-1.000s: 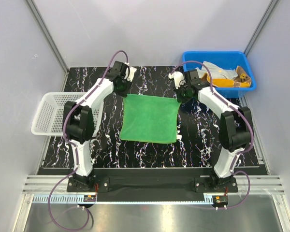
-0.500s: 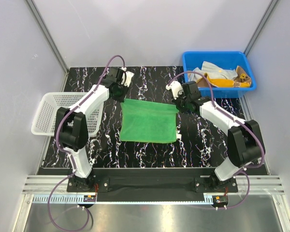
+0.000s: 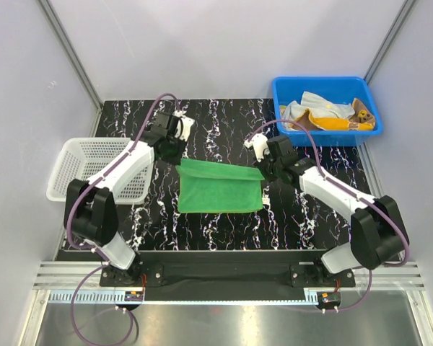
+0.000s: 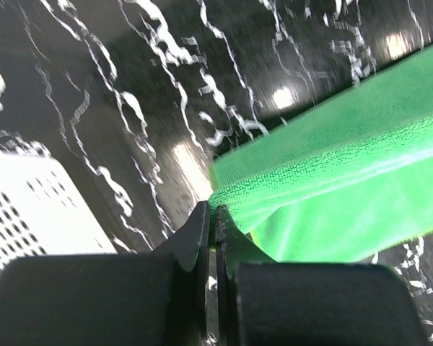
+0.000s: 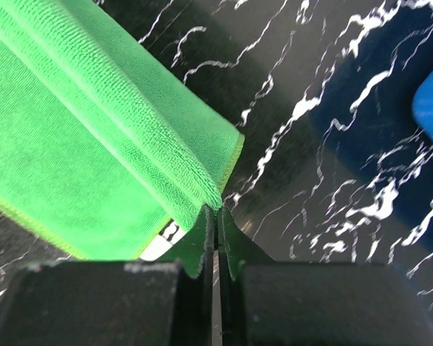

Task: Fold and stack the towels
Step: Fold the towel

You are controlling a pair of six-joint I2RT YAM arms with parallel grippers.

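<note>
A plain green towel (image 3: 220, 187) lies on the black marbled table, its far edge lifted and drawn toward the near side. My left gripper (image 3: 177, 160) is shut on the towel's far-left corner (image 4: 224, 194). My right gripper (image 3: 263, 171) is shut on the far-right corner (image 5: 218, 198). Both hold the far edge a little above the table, and the cloth (image 5: 94, 122) hangs doubled below it. More towels (image 3: 330, 114), white and orange-yellow with a brown bear, lie crumpled in the blue bin (image 3: 285, 90). The navy-patterned and fox-face towels do not show.
A white mesh basket (image 3: 79, 167) stands at the table's left edge; its corner shows in the left wrist view (image 4: 29, 216). The blue bin sits at the back right. A small white tag (image 3: 268, 205) pokes out at the towel's near-right corner.
Both grippers have moved toward the near side with the towel's far corners, folding the far edge over. The green area seen from above has become shorter front to back.
</note>
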